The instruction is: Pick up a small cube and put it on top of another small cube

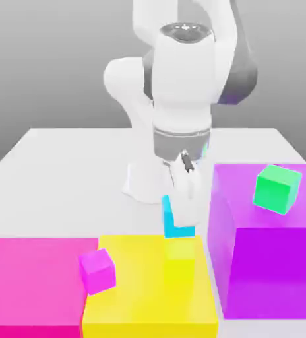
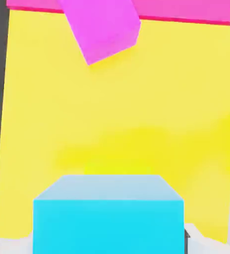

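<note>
One cyan cube [image 1: 177, 221], one small yellow cube [image 1: 179, 251], one magenta cube [image 1: 97, 270], one green cube [image 1: 276, 188]; three big blocks: pink [image 1: 30, 280], yellow [image 1: 149, 297], purple [image 1: 268, 264]. White surface [image 1: 63, 178] bare behind blocks. Claw [image 1: 184, 198] clamped on cyan cube, held just above small yellow cube atop yellow block.

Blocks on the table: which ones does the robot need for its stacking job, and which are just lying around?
Needed for the job:
- small cyan cube, held in the shut jaws
- small yellow cube, sitting on the big yellow block

Just lying about:
- big yellow block
- small magenta cube
- big flat magenta block
- green cube
- big purple block
</note>
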`<action>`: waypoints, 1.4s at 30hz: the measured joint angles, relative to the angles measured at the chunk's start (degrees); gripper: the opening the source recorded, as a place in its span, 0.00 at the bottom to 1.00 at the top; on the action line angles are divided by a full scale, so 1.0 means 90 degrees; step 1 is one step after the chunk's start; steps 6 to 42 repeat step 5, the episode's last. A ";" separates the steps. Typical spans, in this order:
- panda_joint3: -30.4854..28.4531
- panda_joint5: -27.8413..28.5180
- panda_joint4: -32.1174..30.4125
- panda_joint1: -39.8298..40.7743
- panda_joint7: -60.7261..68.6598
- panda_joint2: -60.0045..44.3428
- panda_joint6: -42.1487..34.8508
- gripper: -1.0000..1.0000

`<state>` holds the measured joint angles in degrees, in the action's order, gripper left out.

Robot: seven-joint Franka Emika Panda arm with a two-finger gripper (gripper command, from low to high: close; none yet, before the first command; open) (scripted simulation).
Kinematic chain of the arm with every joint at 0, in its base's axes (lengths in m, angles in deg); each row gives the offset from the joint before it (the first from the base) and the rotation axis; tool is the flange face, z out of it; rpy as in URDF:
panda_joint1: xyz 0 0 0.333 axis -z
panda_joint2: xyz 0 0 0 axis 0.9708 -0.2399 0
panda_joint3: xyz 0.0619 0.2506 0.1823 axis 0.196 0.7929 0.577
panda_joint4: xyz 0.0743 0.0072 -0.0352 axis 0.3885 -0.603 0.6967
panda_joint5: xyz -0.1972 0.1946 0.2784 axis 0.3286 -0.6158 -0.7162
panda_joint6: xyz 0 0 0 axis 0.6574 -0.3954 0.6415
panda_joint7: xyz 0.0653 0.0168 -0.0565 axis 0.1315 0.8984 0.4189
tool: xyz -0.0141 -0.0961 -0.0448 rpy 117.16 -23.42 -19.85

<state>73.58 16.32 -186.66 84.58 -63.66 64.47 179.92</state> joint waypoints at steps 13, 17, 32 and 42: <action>0.0038 0.0112 -0.0114 0.0013 -0.0108 -0.0485 0.0600 1.00; 0.0038 0.0112 -0.0114 0.0013 -0.0108 -0.0485 0.0600 1.00; 0.0038 0.0112 -0.0114 0.0013 -0.0108 -0.0485 0.0600 1.00; 0.0038 0.0112 -0.0114 0.0013 -0.0108 -0.0485 0.0600 1.00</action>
